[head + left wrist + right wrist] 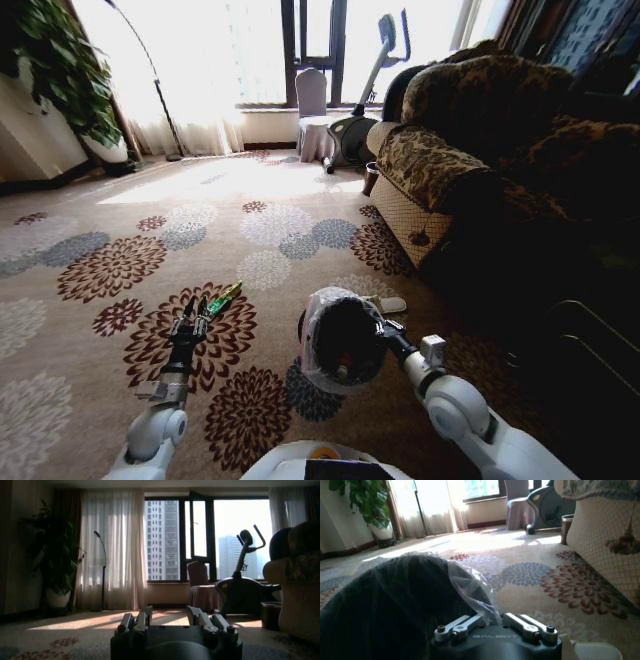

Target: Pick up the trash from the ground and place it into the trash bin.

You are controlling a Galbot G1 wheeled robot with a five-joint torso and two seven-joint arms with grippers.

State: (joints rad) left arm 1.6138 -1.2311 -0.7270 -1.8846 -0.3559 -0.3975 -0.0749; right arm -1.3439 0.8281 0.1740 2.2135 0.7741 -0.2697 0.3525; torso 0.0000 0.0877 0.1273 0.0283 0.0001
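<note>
A green foil wrapper (pixel 223 298), a piece of the trash, lies on the patterned carpet. My left gripper (pixel 192 314) is well above the carpet, pointing level, and only looks close to the wrapper in the head view. In the left wrist view the left gripper (pixel 170 614) is open with nothing between its fingers. The trash bin (pixel 338 340), black with a translucent liner (pixel 470 581), is tipped toward me and holds some small litter (pixel 345 371). My right gripper (pixel 381 325) is shut on the bin's rim, the liner pinched at the right gripper (pixel 492 620).
A patterned sofa (pixel 450 170) fills the right side, with a small dark waste basket (pixel 370 178) at its far end. A pale flat object (pixel 390 304) lies near the sofa. An exercise bike (pixel 360 120), a covered chair (pixel 312 110), a floor lamp and a potted plant (pixel 70 70) stand by the window.
</note>
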